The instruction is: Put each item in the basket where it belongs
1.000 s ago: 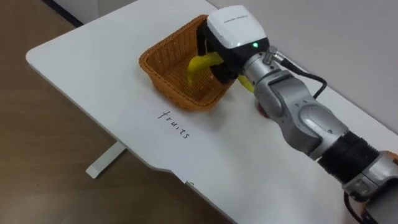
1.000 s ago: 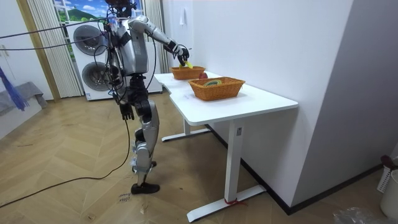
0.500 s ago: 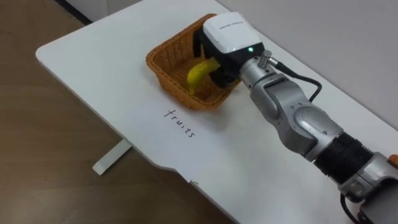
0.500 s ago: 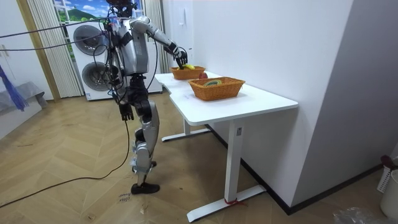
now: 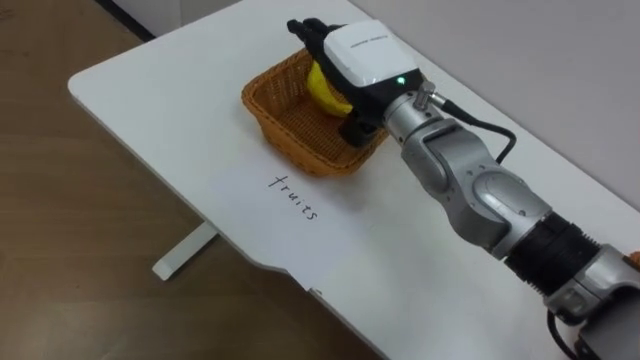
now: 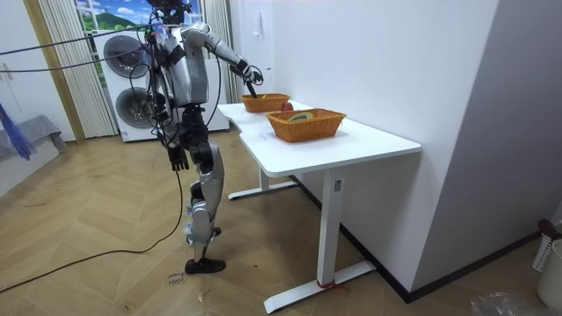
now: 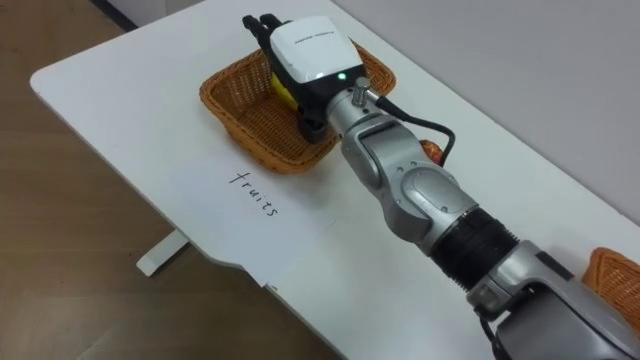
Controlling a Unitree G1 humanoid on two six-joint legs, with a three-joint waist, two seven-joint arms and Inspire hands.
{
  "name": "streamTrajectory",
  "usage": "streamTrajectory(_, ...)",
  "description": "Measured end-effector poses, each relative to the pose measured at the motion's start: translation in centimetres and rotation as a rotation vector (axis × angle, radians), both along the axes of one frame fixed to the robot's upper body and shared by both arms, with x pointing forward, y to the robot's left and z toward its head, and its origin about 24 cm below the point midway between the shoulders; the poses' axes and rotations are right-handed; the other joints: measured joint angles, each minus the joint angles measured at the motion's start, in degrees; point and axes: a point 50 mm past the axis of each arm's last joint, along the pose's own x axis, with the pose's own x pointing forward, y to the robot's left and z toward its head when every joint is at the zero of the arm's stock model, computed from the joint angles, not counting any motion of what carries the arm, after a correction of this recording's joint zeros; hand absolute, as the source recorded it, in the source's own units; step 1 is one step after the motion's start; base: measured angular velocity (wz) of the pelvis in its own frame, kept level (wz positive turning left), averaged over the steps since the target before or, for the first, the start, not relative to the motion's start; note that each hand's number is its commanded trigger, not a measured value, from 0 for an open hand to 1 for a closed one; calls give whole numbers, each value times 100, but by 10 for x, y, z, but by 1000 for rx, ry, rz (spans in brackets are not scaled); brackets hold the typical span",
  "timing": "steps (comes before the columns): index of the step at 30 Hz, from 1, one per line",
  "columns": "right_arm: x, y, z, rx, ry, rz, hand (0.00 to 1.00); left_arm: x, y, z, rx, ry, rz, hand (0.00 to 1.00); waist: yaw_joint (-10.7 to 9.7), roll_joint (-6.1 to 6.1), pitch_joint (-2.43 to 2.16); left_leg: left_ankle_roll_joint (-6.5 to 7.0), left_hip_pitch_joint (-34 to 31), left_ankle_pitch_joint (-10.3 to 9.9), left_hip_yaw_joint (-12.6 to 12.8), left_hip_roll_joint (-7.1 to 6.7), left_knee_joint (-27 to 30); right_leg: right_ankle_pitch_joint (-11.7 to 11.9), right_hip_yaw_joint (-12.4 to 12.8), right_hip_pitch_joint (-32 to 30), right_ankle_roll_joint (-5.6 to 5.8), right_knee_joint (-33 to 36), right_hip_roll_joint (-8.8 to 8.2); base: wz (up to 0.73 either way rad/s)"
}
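In the left eye view, the right hand (image 5: pixel 360 55) hangs over the wicker fruit basket (image 5: pixel 275 135) at the far end of the white tabletop (image 5: pixel 170 100). Its dark fingers (image 5: pixel 305 26) stretch straight out past the far rim, gripping nothing. A yellow banana (image 5: pixel 322 90) lies inside the basket just under the palm. The handwritten word "fruits" (image 5: pixel 295 197) sits on the tabletop before the basket.

The room view shows the robot standing at the tabletop's end on the room view's left, its right arm reaching over the far basket. The left hand (image 6: pixel 179 159) hangs at its thigh with loose fingers. A second basket (image 6: pixel 306 125) stands nearer the camera with several coloured things in it. A red round thing (image 6: pixel 286 107) sits between the two baskets.

The right eye view adds a small orange-red thing (image 7: pixel 432 150) behind the forearm. A corner of the second basket also shows at the lower right.
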Motion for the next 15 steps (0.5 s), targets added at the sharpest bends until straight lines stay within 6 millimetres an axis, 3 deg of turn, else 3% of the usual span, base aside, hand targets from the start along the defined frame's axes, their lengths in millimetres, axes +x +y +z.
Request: streamTrajectory(15,1,-1,1,9,2,0,0,-1,0,0,1,2,-2,0,-12,-78,-7,-1,13,-1,7,0,38,0,3,24,0,0,-1,0)
